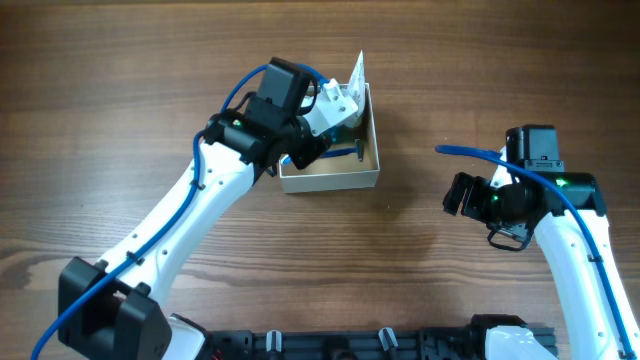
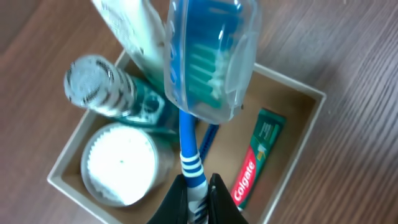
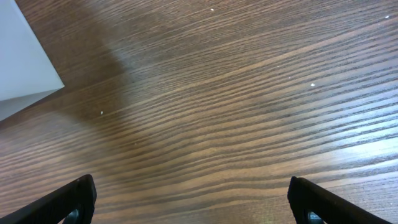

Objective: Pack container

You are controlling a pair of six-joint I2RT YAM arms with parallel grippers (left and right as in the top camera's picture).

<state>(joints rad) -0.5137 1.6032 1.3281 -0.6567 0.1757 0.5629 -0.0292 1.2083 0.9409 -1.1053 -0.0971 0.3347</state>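
The container (image 1: 345, 181) is a shallow white-walled box with a tan inside, near the table's middle; it also shows in the left wrist view (image 2: 311, 124). My left gripper (image 2: 199, 196) is shut on a blue-and-white toothbrush (image 2: 189, 137) with a clear head cap (image 2: 211, 56), held above the box. Inside lie a Colgate toothpaste box (image 2: 256, 158), a round jar with white lid (image 2: 119, 163), a clear-capped green bottle (image 2: 102, 87) and a white tube (image 2: 134, 31). My right gripper (image 3: 189, 199) is open and empty over bare wood, right of the box (image 3: 22, 68).
The left arm (image 1: 200, 210) reaches diagonally from the front left to the box. The right arm (image 1: 530, 200) stands at the right side. A white tube end (image 1: 355, 72) sticks up over the box's far wall.
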